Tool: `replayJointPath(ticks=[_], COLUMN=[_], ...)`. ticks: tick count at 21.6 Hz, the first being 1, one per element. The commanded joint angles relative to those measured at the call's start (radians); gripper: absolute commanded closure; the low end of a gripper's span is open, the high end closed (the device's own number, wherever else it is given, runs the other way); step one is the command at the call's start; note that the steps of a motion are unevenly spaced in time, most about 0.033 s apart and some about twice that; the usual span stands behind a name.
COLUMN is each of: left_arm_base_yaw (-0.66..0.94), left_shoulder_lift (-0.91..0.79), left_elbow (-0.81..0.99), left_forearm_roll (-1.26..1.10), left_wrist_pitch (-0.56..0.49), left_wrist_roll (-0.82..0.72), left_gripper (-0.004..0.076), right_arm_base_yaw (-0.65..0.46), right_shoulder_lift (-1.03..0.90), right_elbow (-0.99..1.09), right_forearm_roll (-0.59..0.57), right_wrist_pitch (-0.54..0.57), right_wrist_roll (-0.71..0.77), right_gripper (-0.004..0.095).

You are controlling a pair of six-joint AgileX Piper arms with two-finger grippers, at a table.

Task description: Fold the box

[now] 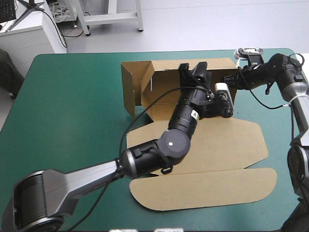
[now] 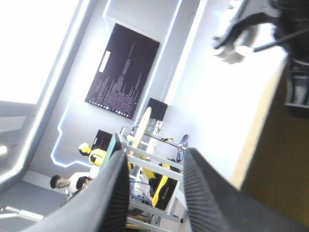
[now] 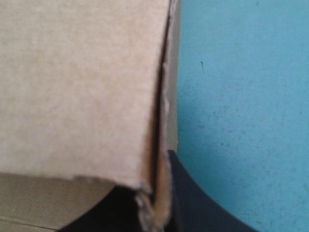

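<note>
**Item:** box (image 1: 145,72), one cut sheet of brown board, partly set up.

**Location:** on the counter (image 1: 72,96), on its teal-green cover, toward the far edge and a little right of the middle.

**Condition:** the far half stands as an open tray with its walls raised. At the left end a side flap (image 1: 146,86) stands at an angle and looks not yet tucked. The lid panel (image 1: 231,140) and its rounded front flap (image 1: 207,191) lie flat toward the near edge.

**Left end effector** (image 1: 192,70): high above the tray's back wall. Its fingers are spread, with nothing between them. Its own view looks over the wall into the room, with brown board beside one finger.

**Right end effector** (image 1: 231,77): at the tray's right wall (image 3: 82,82). Its fingers are pressed almost together, pinching the doubled edge of that wall.

**Handling (judged):**
- Weight: light, so it is likely to slide on the cover when pushed unless one wall is held.
- Stiffness: stiff across each panel, and bends readily only along the creases.
- Surface: matte and dry, so it should grip well.
- Weak points: thin edges and corners crush or tear under a hard pinch.

**Where to take hold (judged):** the top edge of a raised wall, close to a crease, or the middle of a flap's free edge. Avoid corners and tab tips.
</note>
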Motion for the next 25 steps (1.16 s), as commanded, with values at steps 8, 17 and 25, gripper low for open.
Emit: replayJointPath(ticks=[8,17,25], left_arm_base_yaw=[0.371,1.048,1.297], left_shoulder_lift=[-0.351,-0.395,-0.369], left_elbow=[-0.031,-0.031,-0.031], left_forearm_roll=[-0.321,-1.224,-1.575], left_wrist_pitch=[0.094,0.083,0.255], left_wrist_roll=[0.061,0.528,0.75], left_gripper=[0.0724,0.0724,0.0724], right_arm_base_yaw=[-0.001,0.177,0.195], right_shoulder_lift=[-0.098,-0.117,-0.037], right_elbow=[-0.05,-0.106,-0.106], right_forearm_roll=[-0.009,-0.133,-0.21], right_wrist_pitch=[0.162,0.339,0.306], right_wrist_roll=[0.039,0.213,0.314], right_gripper=[0.0904,0.0905,0.0904])
